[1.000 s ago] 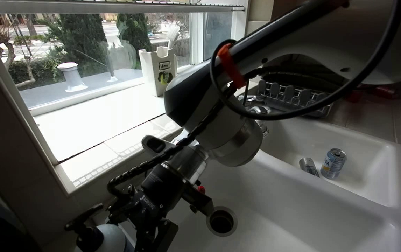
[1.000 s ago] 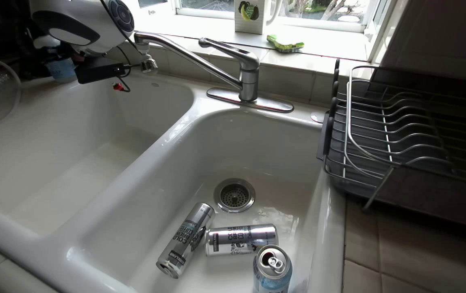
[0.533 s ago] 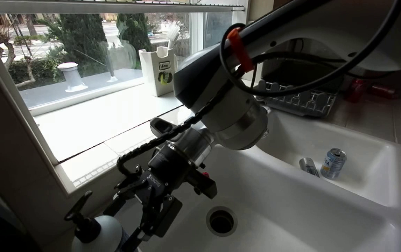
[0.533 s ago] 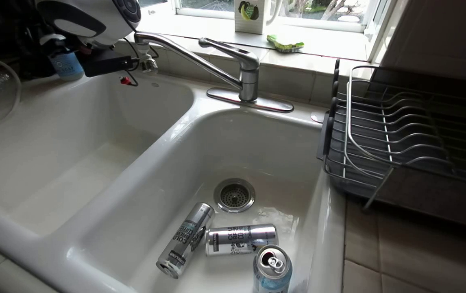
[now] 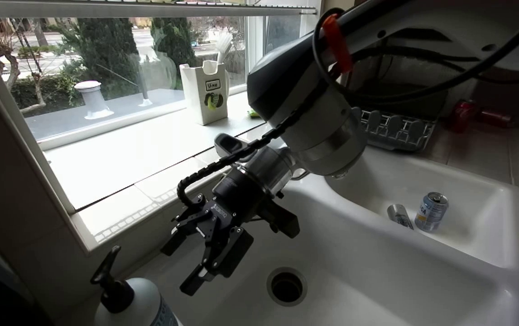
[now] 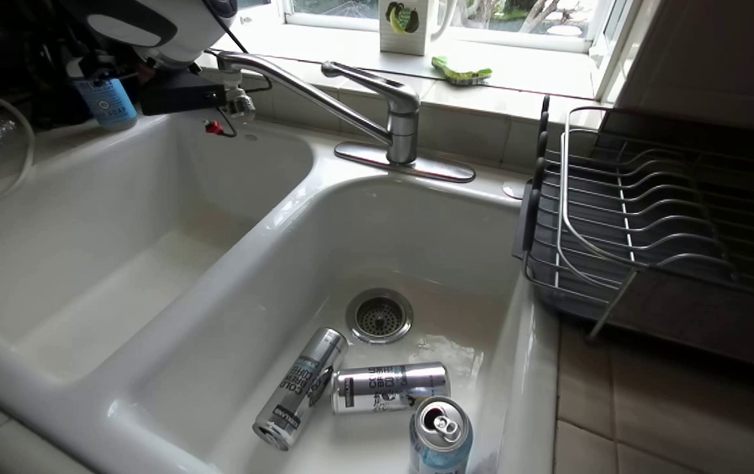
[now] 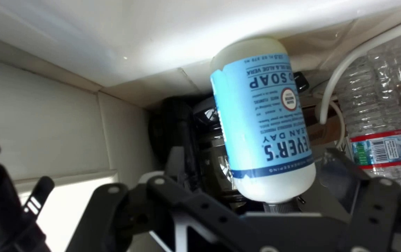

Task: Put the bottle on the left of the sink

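Observation:
The bottle [image 5: 135, 301] is whitish with a black pump head and a blue label. It stands upright beside the sink [image 6: 272, 224], at the back corner of the bigger basin, and also shows in an exterior view [image 6: 107, 102]. In the wrist view the bottle [image 7: 261, 115] appears upside down, its pump mostly hidden behind gripper parts. My gripper [image 5: 181, 262] is open and empty, above and to the right of the bottle in that exterior view, with its fingertips apart from it. In the wrist view my gripper [image 7: 256, 164] has its fingers spread wide on either side of the bottle's image.
The chrome faucet [image 6: 402, 125] stands behind the basins. Several cans, including a blue one [image 5: 431, 211], are in the smaller basin. A dish rack [image 6: 627, 217] stands beside it. Clear plastic bottles [image 7: 379, 122] and a pale hose [image 7: 347, 63] are near the bottle.
My gripper has moved up and to the right in an exterior view, away from the bottle, and its fingertips have come clear of it. The bottle has shifted slightly and stays on the counter.

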